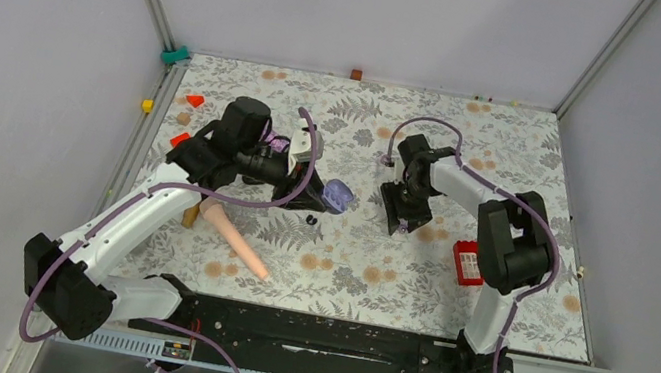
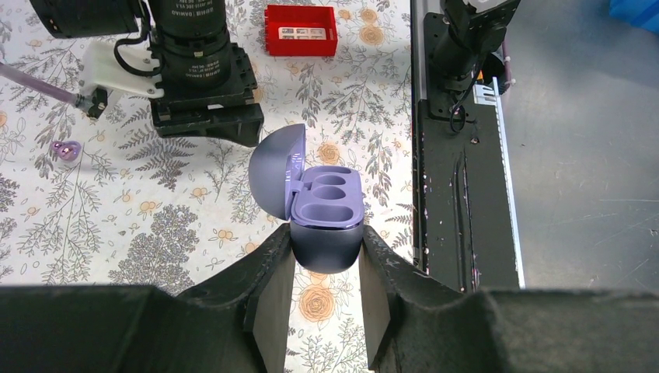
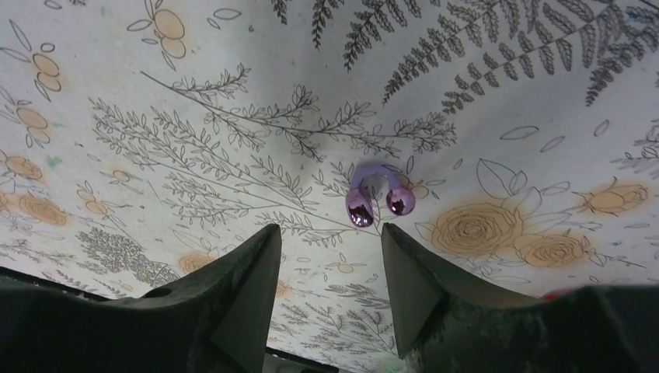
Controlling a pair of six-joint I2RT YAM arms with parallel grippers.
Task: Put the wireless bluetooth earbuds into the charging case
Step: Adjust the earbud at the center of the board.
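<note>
My left gripper (image 2: 326, 242) is shut on the base of the purple charging case (image 2: 330, 203). The case's lid stands open and both wells are empty. In the top view the case (image 1: 337, 194) is held at the table's middle by the left gripper (image 1: 310, 193). One glossy purple earbud lies on the cloth, just beyond my right gripper's open fingertips (image 3: 330, 233). The purple bud (image 2: 66, 149) also shows in the left wrist view. One black earbud lies just in front of the case. The right gripper (image 1: 402, 221) points down at the cloth.
A red box (image 1: 467, 263) lies right of centre, beside the right arm. A pink cone-shaped object (image 1: 236, 240) lies under the left arm. Small orange and red blocks (image 1: 194, 101) sit at the far left. The black base rail (image 2: 455, 194) runs along the near edge.
</note>
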